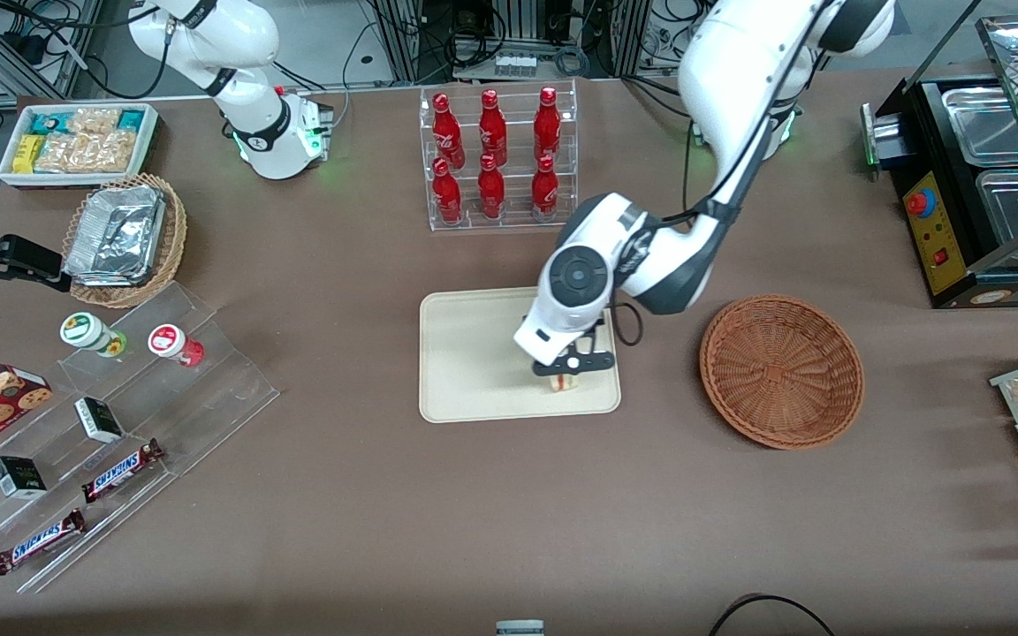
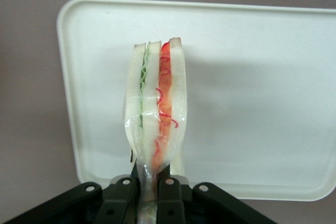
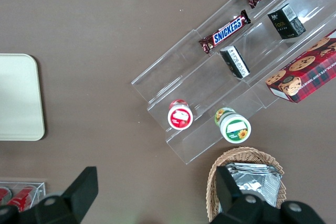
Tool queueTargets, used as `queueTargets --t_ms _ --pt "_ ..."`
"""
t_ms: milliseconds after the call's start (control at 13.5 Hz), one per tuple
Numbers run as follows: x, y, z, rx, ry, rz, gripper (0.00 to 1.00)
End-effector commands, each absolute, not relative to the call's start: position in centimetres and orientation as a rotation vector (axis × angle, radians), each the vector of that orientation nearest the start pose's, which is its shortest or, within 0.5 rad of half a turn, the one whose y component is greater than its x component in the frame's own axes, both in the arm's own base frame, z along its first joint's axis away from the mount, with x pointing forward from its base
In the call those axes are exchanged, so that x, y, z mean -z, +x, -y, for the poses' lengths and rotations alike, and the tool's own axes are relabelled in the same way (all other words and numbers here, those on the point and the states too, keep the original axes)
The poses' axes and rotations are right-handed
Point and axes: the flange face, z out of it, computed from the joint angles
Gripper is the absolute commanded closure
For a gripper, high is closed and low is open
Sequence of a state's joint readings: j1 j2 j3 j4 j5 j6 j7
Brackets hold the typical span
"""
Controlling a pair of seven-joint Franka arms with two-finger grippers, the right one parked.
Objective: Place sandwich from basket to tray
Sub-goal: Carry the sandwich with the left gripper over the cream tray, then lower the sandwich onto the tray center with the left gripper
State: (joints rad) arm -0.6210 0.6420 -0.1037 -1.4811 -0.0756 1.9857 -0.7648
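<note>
White bread: sandwich (image 2: pixel 156 109), wrapped in clear film, red-orange + green filling showing along its edge; held over the tray, at the tray's end nearest the basket, toward the edge nearer the front cam.
Jaws: left arm's gripper (image 1: pixel 573 364) clamped on sandwich's narrow end; black fingers (image 2: pixel 121 199) press it from both sides.
Tray (image 1: pixel 474 353): cream-beige, rounded corners, low rim, mid tabletop (image 1: pixel 509 512); can't tell if sandwich touches it.
Basket (image 1: pixel 781 369): reddish-brown wicker, beside tray toward working arm's end.
Bottle rack (image 1: pixel 498 155): clear acrylic w/ red bottles, farther from front cam than tray.
Acrylic steps (image 1: pixel 111 424): toward parked arm's end, w/ Snickers bars (image 1: pixel 120 470) on them.
</note>
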Motion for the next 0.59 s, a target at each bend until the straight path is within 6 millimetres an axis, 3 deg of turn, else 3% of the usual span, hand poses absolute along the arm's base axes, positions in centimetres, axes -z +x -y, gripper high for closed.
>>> queueTargets --t_ms 0,297,520 --pt "-29.0 53.0 47.5 -0.302 -3.131 0.167 1.0" --pt "-27.6 52.4 49.5 -0.303 -3.135 0.131 1.0" --pt "-26.7 52.5 49.7 -0.298 -3.141 0.129 1.0"
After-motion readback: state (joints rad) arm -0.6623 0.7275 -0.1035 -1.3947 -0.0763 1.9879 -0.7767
